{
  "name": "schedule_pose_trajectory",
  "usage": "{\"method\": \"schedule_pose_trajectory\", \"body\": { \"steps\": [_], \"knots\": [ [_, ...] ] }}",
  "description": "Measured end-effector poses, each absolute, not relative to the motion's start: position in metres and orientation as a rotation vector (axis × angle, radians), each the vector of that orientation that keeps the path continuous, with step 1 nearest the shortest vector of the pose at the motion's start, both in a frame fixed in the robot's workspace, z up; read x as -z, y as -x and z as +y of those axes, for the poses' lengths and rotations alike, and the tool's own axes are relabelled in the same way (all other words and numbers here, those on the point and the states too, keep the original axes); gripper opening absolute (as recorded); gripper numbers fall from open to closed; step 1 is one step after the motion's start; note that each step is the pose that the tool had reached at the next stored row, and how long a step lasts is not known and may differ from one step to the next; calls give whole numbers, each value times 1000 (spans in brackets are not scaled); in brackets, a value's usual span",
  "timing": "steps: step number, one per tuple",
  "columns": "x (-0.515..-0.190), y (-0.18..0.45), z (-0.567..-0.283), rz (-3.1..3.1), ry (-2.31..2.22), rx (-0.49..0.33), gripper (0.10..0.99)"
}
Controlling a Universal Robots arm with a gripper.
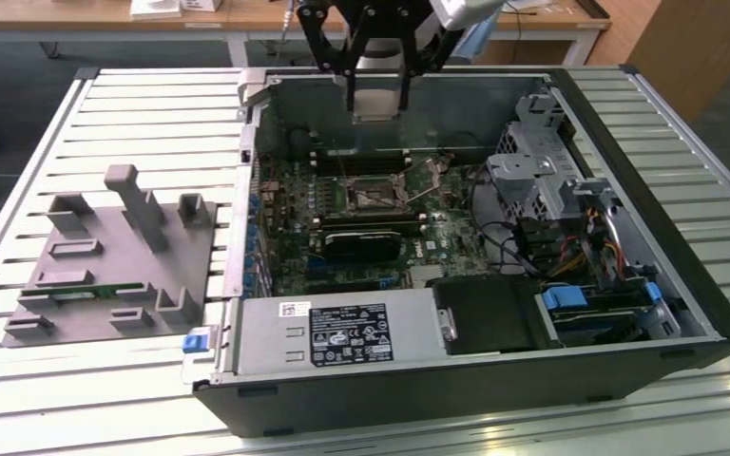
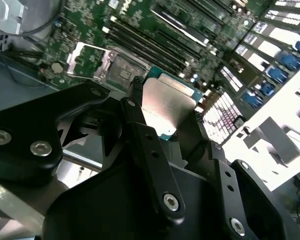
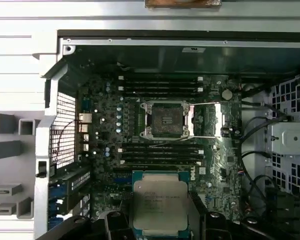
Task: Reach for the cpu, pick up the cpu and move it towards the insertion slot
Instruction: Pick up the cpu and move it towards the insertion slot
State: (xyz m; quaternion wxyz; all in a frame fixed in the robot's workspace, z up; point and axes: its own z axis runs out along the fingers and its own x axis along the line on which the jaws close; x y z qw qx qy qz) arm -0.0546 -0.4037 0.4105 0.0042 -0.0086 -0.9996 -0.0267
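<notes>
Silvery-beige metal is what you have nearest the wrist: the cpu (image 3: pixel 160 204), a small flat square chip on a green edge, sits clamped between your black gripper's (image 2: pixel 162 120) two fingers (image 2: pixel 140 125). In the second wrist view the fingers press on opposite edges of the chip, closed down to its width, with the metal top facing the camera and the chip's far end standing clear beyond the fingertips. In the first wrist view you see the same chip flat-on, its printed lid toward the lens, with the dark finger mounts on either side of it.

Beyond the chip lies the green motherboard (image 3: pixel 210 165) inside the open black computer case (image 1: pixel 467 389). The insertion slot (image 3: pixel 165 119), a square socket with a shiny metal frame and a dark centre, is on the board past the cpu, well apart from it; the chip is held above the board, not touching it. Long dark memory slots (image 3: pixel 160 85) run on both sides of the socket.

In the exterior view your gripper (image 1: pixel 378 100) hangs over the case's far wall, with the socket (image 1: pixel 375 197) below and nearer the camera. A black rectangular block (image 1: pixel 365 242) sits just beside the socket. To the exterior view's left, a grey plastic fixture tray (image 1: pixel 111 266) rests on the slatted metal table (image 1: pixel 35 123), apart from the case.
</notes>
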Motion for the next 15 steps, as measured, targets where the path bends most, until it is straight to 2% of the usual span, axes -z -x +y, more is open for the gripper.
{"method": "schedule_pose_trajectory", "body": {
  "steps": [15],
  "knots": [
    [-409, 15, -393, -3132, 26, 86, 525]
  ]
}}
